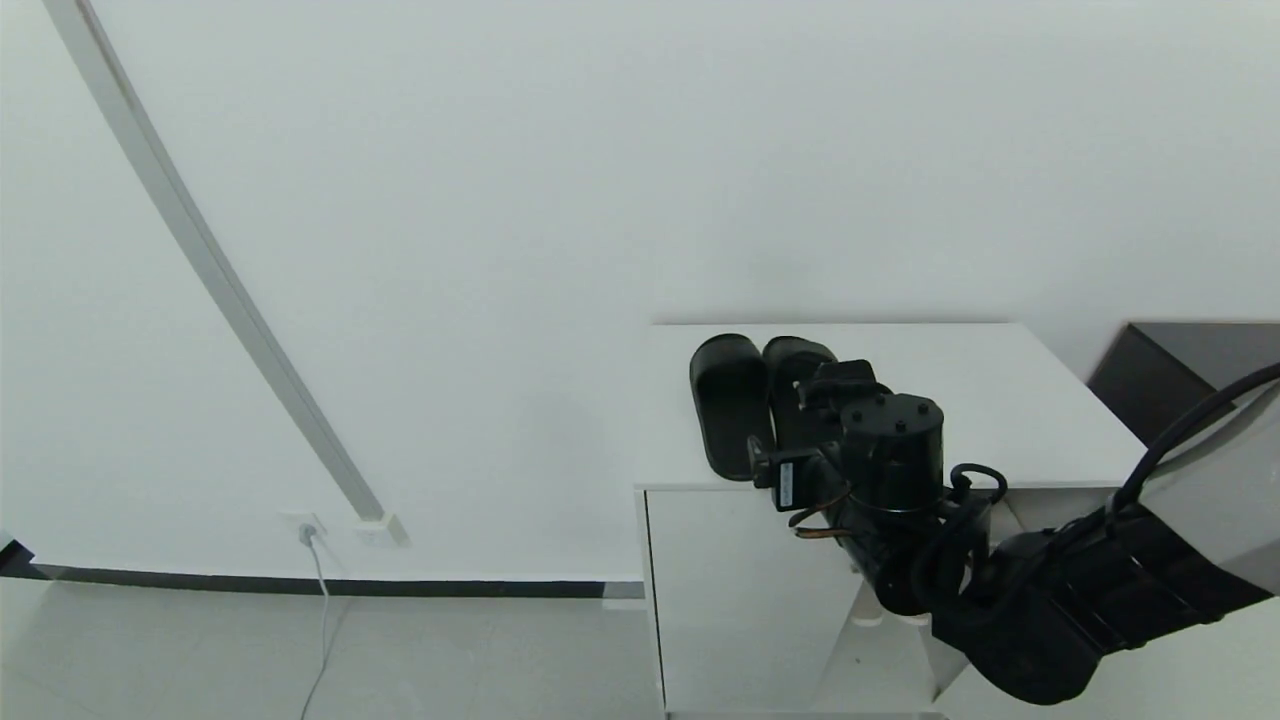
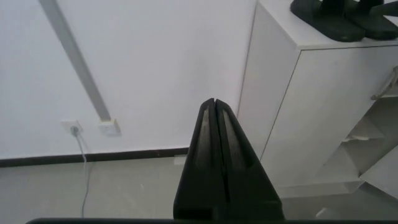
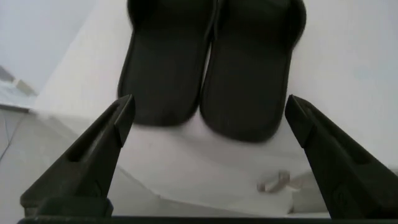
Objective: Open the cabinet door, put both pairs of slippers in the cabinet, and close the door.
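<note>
Slippers: where is the black pair? (Desk)

On top of the white cabinet, side by side and touching, close to its front edge. They are probably parked there within easy reach until the inside is ready for them. (Field)

Take it from the left, then. (Desk)

Left end effector is pinched tight on nothing, out to the cabinet's side and about level with its top. The pair lies well apart from it. My reading is that this arm is idle and held clear of the other one's work. (Field)

And on the right? (Desk)

Right end effector hangs about level with the cabinet top, its fingers spread wide. The slippers lie just ahead of it, untouched, lined up with the gap. That gap looks about as broad as the pair, which would explain the wide spread: a grasp of both at once, I would judge. Shelves show beneath that arm, so a door seems already open, though I cannot make out the door itself. (Field)
</note>
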